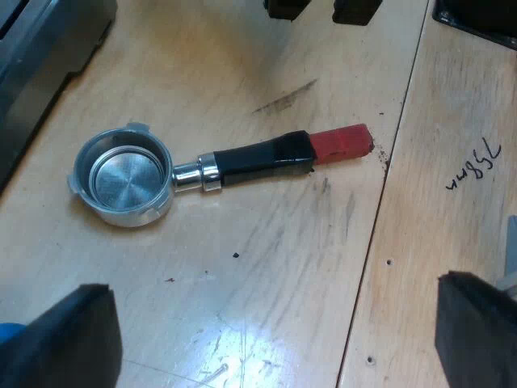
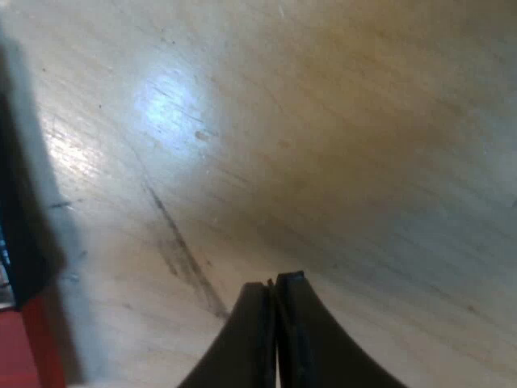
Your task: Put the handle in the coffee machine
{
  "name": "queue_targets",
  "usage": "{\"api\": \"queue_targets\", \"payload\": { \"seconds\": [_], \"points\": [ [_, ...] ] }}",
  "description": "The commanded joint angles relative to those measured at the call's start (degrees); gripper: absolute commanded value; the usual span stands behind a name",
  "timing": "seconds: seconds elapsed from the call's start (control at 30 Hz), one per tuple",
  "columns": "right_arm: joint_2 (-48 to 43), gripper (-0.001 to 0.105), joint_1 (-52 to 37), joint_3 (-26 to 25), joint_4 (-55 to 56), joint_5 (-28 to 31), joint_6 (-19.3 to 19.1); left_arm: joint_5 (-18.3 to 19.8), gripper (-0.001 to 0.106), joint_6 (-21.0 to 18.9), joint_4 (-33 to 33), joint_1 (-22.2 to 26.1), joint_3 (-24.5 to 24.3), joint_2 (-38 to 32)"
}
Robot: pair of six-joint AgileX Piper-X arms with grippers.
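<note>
The metal holder (image 1: pixel 125 178) lies flat on the wooden table, its round basket open upward and empty. Its dark handle (image 1: pixel 254 159) ends in red (image 1: pixel 343 143). My left gripper (image 1: pixel 275 339) hovers above the table short of the holder, open wide, with nothing between its fingers (image 1: pixel 65 339). My right gripper (image 2: pixel 275 323) is shut with its fingers pressed together on nothing, low over bare wood by a dark scratch (image 2: pixel 178 250). The handle's red end (image 2: pixel 32 347) shows beside it. Black parts of the right gripper (image 1: pixel 287 6) show beyond the handle.
The espresso machine's grey body (image 1: pixel 32 48) stands close to the holder's basket end. A dark object (image 1: pixel 477 16) sits beyond a seam (image 1: pixel 380 218) in the tabletop. Handwritten marks (image 1: pixel 472 162) are on the wood past the seam.
</note>
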Motion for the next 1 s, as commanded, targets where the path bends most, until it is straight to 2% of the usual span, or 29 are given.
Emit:
{"api": "queue_targets", "payload": {
  "seconds": [0.03,0.37,0.63,1.0],
  "points": [
    [0.25,0.0,0.12,1.03,-1.09,-0.1,0.15,0.84,0.08,0.03,0.27,-0.16,-0.4,0.2],
    [0.25,0.0,0.12,6.36,-8.95,-2.04,0.15,0.84,0.08,0.03,0.14,-0.16,-0.4,0.2],
    [1.78,0.0,0.12,9.07,-9.84,-1.83,0.15,0.84,0.08,0.03,0.14,-0.16,-0.4,0.2],
    [8.72,0.0,0.12,9.35,-10.97,-1.99,0.27,0.84,0.08,0.03,0.14,-0.16,-0.4,0.2]
  ]
}}
